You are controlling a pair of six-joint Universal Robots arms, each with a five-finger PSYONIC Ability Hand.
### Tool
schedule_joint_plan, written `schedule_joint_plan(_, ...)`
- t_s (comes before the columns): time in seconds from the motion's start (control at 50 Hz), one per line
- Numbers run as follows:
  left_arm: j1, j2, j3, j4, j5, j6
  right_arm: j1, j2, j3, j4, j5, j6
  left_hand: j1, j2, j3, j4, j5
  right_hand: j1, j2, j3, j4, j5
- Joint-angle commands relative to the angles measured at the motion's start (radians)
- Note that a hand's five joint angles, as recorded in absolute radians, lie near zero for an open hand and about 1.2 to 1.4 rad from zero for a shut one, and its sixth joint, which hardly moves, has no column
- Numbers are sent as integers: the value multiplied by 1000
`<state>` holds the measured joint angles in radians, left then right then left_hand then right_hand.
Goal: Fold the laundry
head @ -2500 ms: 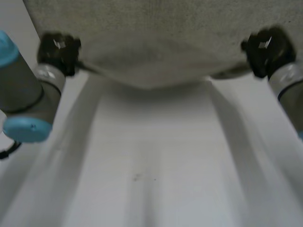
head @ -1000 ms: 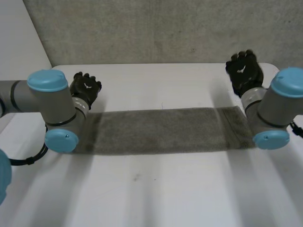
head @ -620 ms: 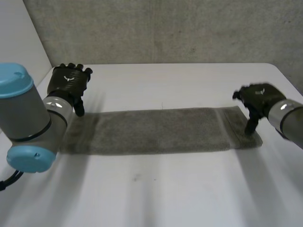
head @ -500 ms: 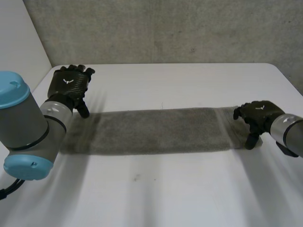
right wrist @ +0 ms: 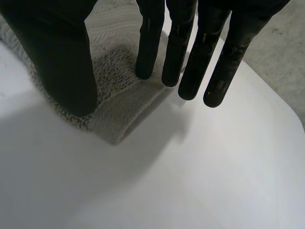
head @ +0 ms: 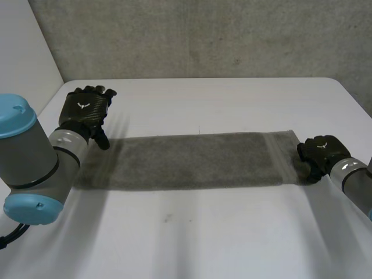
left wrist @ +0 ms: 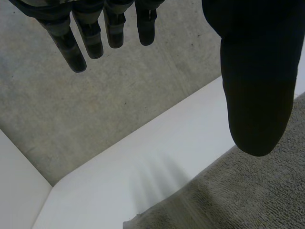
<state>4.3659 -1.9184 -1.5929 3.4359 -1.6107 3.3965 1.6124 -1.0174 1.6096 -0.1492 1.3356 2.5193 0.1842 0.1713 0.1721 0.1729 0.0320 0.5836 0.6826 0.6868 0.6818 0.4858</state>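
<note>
The right robot hand (head: 319, 153) sits low over a corner at the right end of the grey towel (head: 192, 160). Its straight fingers (right wrist: 145, 52) and thumb are spread above the flat cloth and pinch nothing, which probably sets up a grasp of that end. The left robot hand (head: 87, 109) hangs well above the opposite end, fingers straight, apart from the thumb and empty. The towel lies flat on the white desk (head: 232, 232) as a long narrow band, its long axis running side to side, one short end pointing toward each arm.
</note>
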Motion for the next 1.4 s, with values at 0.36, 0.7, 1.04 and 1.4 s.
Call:
schedule_joint_plan(0.36, -2, 4, -13, 2, 0, 0, -179, 11, -89, 17, 192, -272, 0, 13, 12, 11, -22, 813, 714, 709, 714, 736)
schedule_joint_plan(0.7, -3, 12, -15, 0, -3, 1, 64, -217, -139, 5, 42, 62, 0, 13, 12, 11, -22, 813, 714, 709, 714, 736)
schedule_joint_plan(1.04, -12, 22, -30, 2, -5, 3, 750, 94, -270, -112, -70, 89, 0, 13, 12, 11, -22, 813, 714, 709, 714, 736)
schedule_joint_plan(1.4, -31, 16, -52, 3, -1, 0, 728, -18, -243, -55, 82, 131, 3, 16, 15, 14, -19, -409, -508, -512, -507, -486)
